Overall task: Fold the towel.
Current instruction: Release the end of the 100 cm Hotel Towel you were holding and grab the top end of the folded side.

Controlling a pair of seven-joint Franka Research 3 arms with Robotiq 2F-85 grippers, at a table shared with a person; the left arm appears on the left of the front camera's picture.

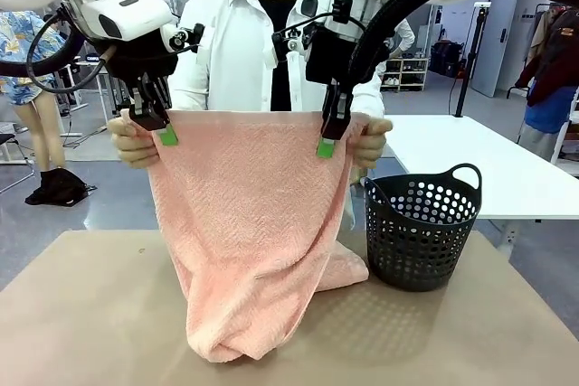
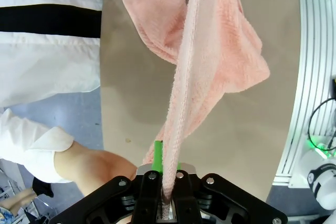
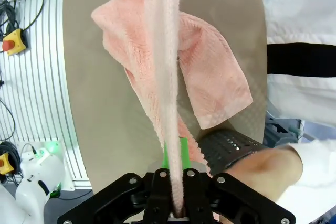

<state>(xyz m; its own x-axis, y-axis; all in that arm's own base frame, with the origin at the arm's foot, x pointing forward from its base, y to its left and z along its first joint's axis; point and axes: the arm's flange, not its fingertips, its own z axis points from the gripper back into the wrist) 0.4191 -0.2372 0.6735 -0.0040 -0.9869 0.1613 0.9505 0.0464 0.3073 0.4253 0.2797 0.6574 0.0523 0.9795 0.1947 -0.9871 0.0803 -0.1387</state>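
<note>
**Tan table, towel hung between two tools**

Clamped shut on the towel's top edge, the left tool gripped near one upper corner and the right tool near the other. Their green pads pressed the near face. In each wrist view the pink edge ran straight up out of the closed fingers, so neither tool had any gap to spare.

The level two-point grip seemingly served to spread the cloth flat, so that it could be laid over on itself for a fold. A person across the table held the same edge. One hand lay just outside the left tool and the other hand just outside the right, probably steadying the corners or passing them over.

Below the tools the towel hung as a sheet that narrowed downward. Its lower end was bunched on the table, and a flap trailed behind toward a black basket standing near it.

Both arms came in from above with wrists turned down and fingers vertical. The tools sat at about the same height in front of the person's chest.
</note>
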